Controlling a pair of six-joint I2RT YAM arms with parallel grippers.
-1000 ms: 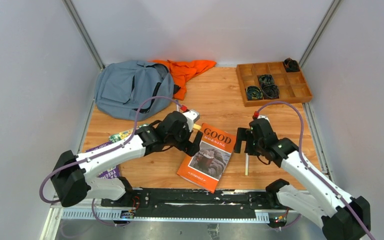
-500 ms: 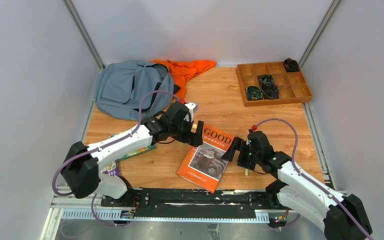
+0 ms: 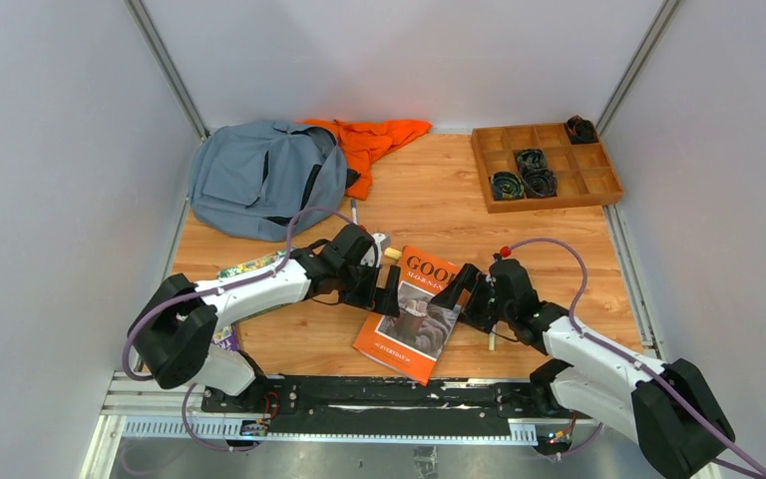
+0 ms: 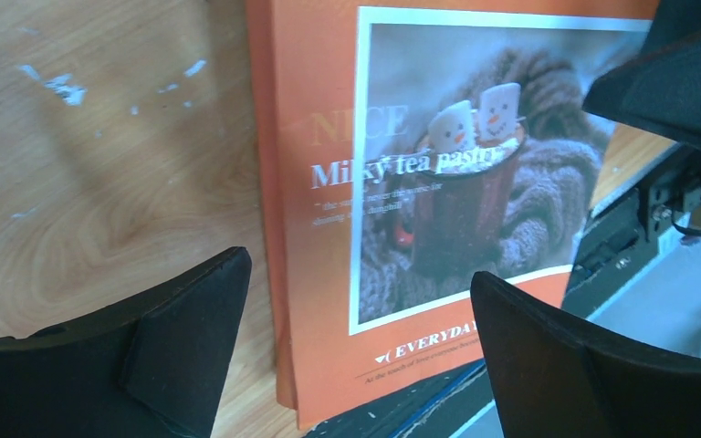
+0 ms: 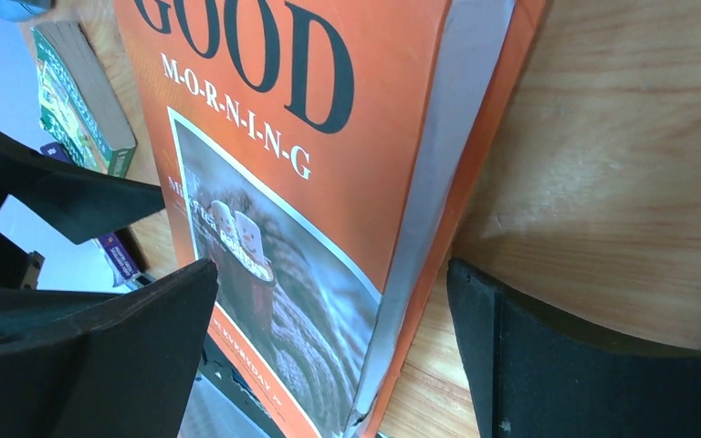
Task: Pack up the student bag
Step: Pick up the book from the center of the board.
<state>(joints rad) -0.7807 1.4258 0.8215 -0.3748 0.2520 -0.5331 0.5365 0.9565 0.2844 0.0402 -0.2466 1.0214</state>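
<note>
The student bag, grey-blue with black straps, lies at the back left of the table. An orange "Good Morning" book lies flat in the near middle, also seen in the left wrist view and the right wrist view. My left gripper is open low over the book's left edge, one finger over wood, the other over the cover. My right gripper is open astride the book's right edge. Neither holds anything.
An orange cloth lies beside the bag. A wooden compartment tray with dark coiled items stands at the back right. A green book and a purple book lie under the left arm. A pale stick lies right of the orange book.
Both arms have closed in on the orange book. The left gripper came down at its left edge and the right gripper moved left to its right edge. Both jaws stayed open.
</note>
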